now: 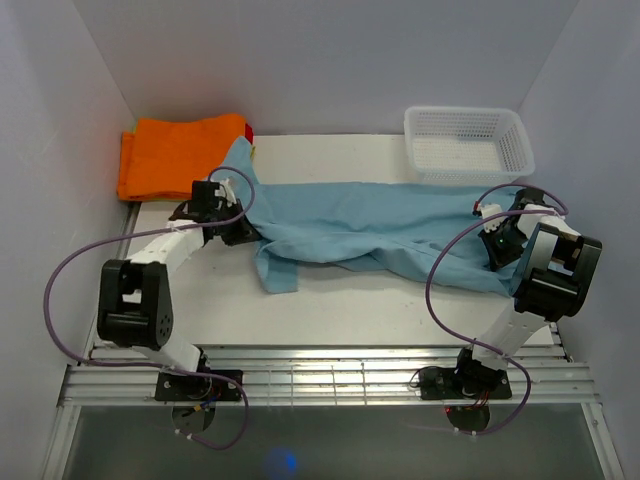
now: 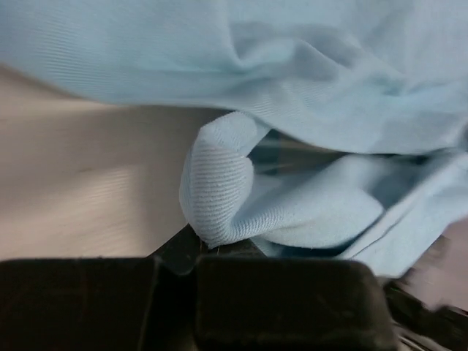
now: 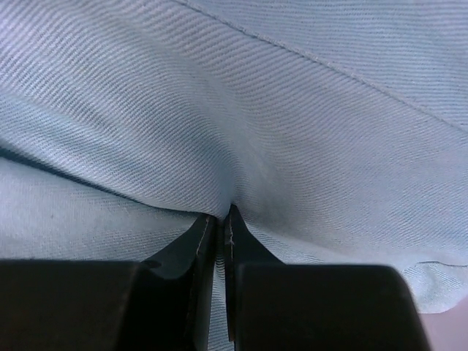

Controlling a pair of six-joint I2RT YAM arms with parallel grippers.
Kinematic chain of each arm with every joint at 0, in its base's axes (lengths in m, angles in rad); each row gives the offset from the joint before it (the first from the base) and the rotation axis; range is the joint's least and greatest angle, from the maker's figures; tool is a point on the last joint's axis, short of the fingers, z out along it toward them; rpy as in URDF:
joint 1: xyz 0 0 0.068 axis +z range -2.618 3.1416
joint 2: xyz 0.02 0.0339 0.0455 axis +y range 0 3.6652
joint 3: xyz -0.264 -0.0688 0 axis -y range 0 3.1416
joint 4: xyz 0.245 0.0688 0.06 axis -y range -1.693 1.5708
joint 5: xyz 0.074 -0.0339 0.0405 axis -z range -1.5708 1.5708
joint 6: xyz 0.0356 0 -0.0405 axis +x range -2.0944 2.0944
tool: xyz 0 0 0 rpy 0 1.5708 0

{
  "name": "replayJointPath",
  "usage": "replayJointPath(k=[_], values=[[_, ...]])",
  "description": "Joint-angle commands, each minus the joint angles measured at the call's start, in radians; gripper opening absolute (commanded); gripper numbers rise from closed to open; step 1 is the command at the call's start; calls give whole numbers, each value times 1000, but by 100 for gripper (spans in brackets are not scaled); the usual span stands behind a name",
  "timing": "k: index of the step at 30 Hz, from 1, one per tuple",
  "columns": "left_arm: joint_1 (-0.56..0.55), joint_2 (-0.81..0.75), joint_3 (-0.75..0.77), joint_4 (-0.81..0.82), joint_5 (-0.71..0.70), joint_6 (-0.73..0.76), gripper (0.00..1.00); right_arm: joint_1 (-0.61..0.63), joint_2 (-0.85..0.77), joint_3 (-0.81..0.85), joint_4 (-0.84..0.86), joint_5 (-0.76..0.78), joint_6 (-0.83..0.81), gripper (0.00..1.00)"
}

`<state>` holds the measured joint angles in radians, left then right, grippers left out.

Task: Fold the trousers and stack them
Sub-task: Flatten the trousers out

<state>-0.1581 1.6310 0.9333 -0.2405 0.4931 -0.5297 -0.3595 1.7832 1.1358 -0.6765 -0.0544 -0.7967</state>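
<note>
The light sky-blue trousers (image 1: 370,225) lie spread across the middle of the table, left end bunched and hanging toward the front. My left gripper (image 1: 238,225) is at the trousers' left end, shut on a rolled fold of the cloth (image 2: 219,197). My right gripper (image 1: 497,232) is at the right end, shut with a pinch of the cloth (image 3: 241,168) between its tips (image 3: 220,216). The cloth fills the right wrist view.
A folded bright orange garment (image 1: 175,155) lies at the back left, with a red cloth edge (image 1: 248,130) beside it. A white mesh basket (image 1: 467,143) stands at the back right. Side walls close in on both sides.
</note>
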Motion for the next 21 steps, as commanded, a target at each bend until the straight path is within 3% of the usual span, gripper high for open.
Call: replayJointPath(k=[1,4,5,6,8,9,10,13,17,21], values=[[23,-172,93,-362,-273,322,0,10,-25,-22,15,-9,-19,8],[-81,-258,114,-370,-315,393,0,21,-48,-38,12,-16,-24,8],[-148,-250,128,-372,-402,395,0,24,-48,-36,11,-18,-24,8],[-250,-211,151,-369,-404,395,16,24,-47,-33,8,-16,-24,8],[-313,-166,163,-324,-363,379,36,24,-42,-24,9,-9,-24,8],[-351,-122,186,-310,-329,379,66,24,-41,-21,8,-4,-25,8],[-359,-96,208,-310,-311,391,72,24,-36,-18,8,4,-26,8],[-363,-92,245,-303,-145,460,77,24,-31,-15,9,16,-33,8],[-351,-207,205,-367,-102,536,87,24,-22,-10,8,24,-42,8],[-157,-315,151,-491,-105,730,89,24,-37,-11,2,16,-58,8]])
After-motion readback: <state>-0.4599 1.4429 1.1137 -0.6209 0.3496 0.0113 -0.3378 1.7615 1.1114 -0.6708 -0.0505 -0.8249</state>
